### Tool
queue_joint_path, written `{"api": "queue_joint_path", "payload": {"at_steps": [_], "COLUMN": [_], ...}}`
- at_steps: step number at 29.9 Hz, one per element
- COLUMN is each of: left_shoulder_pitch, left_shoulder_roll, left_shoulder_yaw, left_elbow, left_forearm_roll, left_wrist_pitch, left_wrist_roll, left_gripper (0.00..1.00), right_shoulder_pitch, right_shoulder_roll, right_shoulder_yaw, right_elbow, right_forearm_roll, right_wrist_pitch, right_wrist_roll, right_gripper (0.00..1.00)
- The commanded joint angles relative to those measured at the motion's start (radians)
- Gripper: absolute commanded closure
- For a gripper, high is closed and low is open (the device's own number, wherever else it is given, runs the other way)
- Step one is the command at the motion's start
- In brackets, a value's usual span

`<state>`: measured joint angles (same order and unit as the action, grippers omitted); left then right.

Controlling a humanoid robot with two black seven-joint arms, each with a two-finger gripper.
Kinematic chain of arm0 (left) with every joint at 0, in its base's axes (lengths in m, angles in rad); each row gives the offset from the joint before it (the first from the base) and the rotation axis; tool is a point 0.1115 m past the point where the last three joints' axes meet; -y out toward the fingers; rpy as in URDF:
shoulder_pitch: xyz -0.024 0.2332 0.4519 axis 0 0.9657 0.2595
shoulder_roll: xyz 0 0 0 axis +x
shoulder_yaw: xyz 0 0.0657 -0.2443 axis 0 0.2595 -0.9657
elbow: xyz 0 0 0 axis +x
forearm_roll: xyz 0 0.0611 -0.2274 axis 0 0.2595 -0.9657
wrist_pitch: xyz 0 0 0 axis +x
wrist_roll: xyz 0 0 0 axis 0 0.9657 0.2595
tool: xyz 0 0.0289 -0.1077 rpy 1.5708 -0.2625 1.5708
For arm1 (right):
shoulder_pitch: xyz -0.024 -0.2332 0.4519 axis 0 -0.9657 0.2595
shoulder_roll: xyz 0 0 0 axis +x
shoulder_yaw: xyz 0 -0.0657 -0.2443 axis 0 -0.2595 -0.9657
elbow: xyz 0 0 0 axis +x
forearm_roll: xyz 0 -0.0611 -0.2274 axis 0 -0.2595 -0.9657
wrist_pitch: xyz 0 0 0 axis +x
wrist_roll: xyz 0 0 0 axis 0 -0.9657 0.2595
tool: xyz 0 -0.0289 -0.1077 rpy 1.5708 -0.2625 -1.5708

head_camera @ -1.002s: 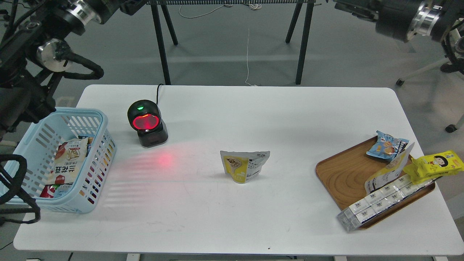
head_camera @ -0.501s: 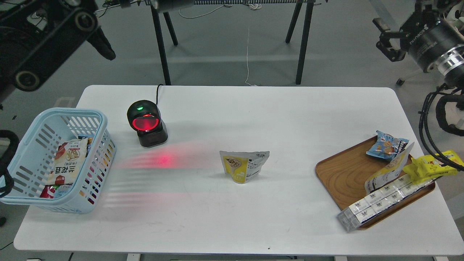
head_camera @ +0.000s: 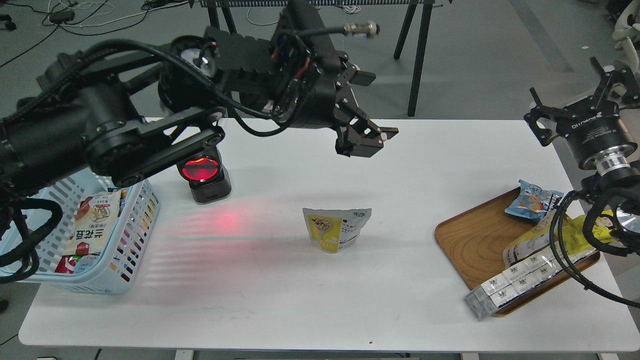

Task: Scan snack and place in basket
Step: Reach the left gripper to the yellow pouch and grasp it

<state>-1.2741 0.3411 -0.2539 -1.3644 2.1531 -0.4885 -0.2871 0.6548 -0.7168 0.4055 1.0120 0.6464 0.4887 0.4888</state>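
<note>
The snack (head_camera: pixel 337 229), a small yellow and white stand-up pouch with nuts pictured on it, stands upright at the middle of the white table (head_camera: pixel 320 300). The light blue basket (head_camera: pixel 136 227) sits at the table's left edge with several packets inside; my left arm hides part of it. My left gripper (head_camera: pixel 369 140) hangs open and empty above the table, behind and slightly right of the pouch. My right gripper (head_camera: pixel 570 102) is open and empty, raised beyond the table's far right corner.
A black barcode scanner (head_camera: pixel 202 175) glows red at the back left and casts a red patch on the table. A brown wooden tray (head_camera: pixel 475 240) at the right holds a blue packet (head_camera: pixel 534 200), a yellow packet (head_camera: pixel 602 222) and a row of white packets (head_camera: pixel 522 282).
My left arm has swung in from the upper left, its gripper now over the table behind the pouch. My right arm has dropped lower at the right edge. The pouch has not moved.
</note>
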Motion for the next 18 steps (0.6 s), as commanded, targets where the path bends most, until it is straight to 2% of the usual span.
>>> {"api": "queue_joint_path", "payload": {"at_steps": [1,5,7,9,15,18], "left_shoulder_pitch": [0.012,0.024,0.039,0.051,0.062,0.067], "left_shoulder_roll": [-0.014,-0.013,-0.008,-0.004,-0.01,-0.013], "left_shoulder_yaw": [0.14,0.232,0.26,0.281,0.297,0.297], "left_elbow": [-0.001,0.021,0.033,0.034,0.038,0.067], "left_forearm_roll": [0.029,0.029,0.029,0.029,0.029,0.029], "left_wrist_pitch": [0.0,0.0,0.0,0.0,0.0,0.0], "left_wrist_roll": [-0.001,-0.001,-0.001,-0.003,0.002,0.002], "left_gripper": [0.1,0.17,0.27,0.31,0.41,0.52], "right_shoulder_pitch": [-0.01,-0.01,-0.01,-0.011,-0.012,-0.01], "right_shoulder_roll": [0.01,0.01,0.01,0.01,0.017,0.019], "right_shoulder_yaw": [0.01,0.01,0.01,0.01,0.021,0.024], "right_elbow": [-0.018,-0.03,-0.032,-0.033,-0.061,-0.07], "right_forearm_roll": [0.001,0.001,0.001,0.001,0.001,0.001], "right_wrist_pitch": [0.0,0.0,0.0,0.0,0.0,0.0], "right_wrist_roll": [0.0,0.0,0.0,0.0,0.0,0.0], "right_gripper": [0.01,0.01,0.01,0.01,0.01,0.01]}}
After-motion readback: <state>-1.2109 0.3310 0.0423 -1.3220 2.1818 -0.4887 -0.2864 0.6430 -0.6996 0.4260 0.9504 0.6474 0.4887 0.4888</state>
